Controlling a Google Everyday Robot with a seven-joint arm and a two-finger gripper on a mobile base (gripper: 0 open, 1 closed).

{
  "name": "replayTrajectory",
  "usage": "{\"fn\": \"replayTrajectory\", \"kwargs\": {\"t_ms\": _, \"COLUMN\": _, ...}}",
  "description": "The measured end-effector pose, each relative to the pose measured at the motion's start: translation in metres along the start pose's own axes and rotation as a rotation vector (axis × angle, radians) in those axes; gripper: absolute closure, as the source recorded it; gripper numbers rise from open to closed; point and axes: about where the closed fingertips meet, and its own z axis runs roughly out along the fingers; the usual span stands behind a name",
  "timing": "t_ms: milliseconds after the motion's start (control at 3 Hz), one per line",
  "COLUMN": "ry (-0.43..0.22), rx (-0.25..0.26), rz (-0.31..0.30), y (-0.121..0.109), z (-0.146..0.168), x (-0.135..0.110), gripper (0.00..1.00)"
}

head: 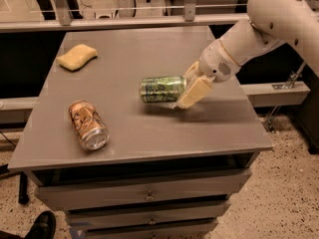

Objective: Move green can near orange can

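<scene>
At this moment you had the gripper (187, 86) positioned over the right-centre of the grey table (219, 128), at the end of the white arm (259, 29) that reached in from the far right. Its two cream fingers (195, 91) were closed onto the right end of the green can (160, 89), one on the far side and one on the near side, so the can was clamped between them.

The green can lay on its side, with its long axis running left to right and its free end pointing left. A shadow fell on the table directly beneath it. Whether the can rested on the surface or hung just above it could not be determined.

The orange can (88, 125) also lay on its side, near the left front part of the table, with its silver end turned toward the near edge. You had the two cans apart, with bare tabletop between them and the green can to the right of and farther back than the orange one.

A yellow sponge (77, 57) sat at the far left corner, well apart from both cans. Drawers (149, 197) were fitted below the tabletop.
</scene>
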Motion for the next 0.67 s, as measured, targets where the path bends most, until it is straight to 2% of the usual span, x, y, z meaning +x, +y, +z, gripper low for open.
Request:
{"fn": "replayTrajectory", "kwargs": {"t_ms": 333, "ry": -0.001, "rx": -0.101, "rz": -0.080, "y": 0.040, "z": 0.019, "x": -0.008, "gripper": 1.00}}
{"fn": "replayTrajectory", "kwargs": {"t_ms": 667, "ry": -0.013, "rx": -0.174, "rz": -0.135, "y": 0.070, "z": 0.034, "x": -0.019, "gripper": 1.00}}
